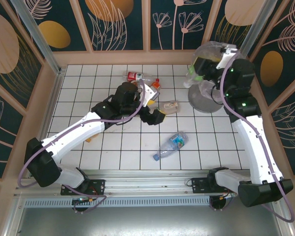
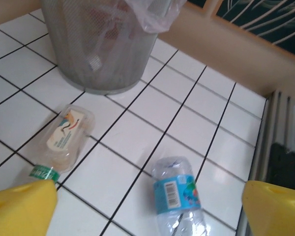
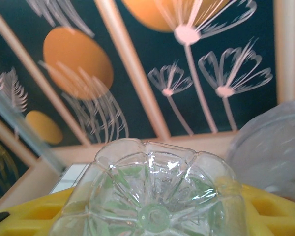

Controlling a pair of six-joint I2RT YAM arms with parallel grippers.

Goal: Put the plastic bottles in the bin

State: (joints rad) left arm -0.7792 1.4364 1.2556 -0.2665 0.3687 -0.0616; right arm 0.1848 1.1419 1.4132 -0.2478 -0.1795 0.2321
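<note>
Fingers (image 2: 22,209) of the left gripper (image 1: 155,116) are standing spread wide, pinching nothing, as we are looking down over the middle of the white tiled tabletop (image 1: 88,73). Just ahead of them a crushed beige-labelled bottle (image 2: 64,137) with a green cap is lying on its side. A blue-labelled bottle (image 2: 177,194) is lying apart from it, toward the near edge.

We are seeing the bin (image 1: 204,101), grey mesh with a clear crinkled bag (image 2: 152,14) draped over its rim, standing near the far right corner of the tabletop, close to the beige-labelled bottle.

The right gripper (image 3: 152,216) is hanging up by the bin's rim. Its yellow fingers are pinching a clear bottle (image 3: 155,182) between them, the ribbed base facing the wrist camera and green showing through the plastic. The bag is showing just beside it.

Near the middle of the far edge, a red-labelled bottle (image 1: 136,76) and an orange-capped bottle (image 1: 156,84) are lying near each other, well apart from the bin.
</note>
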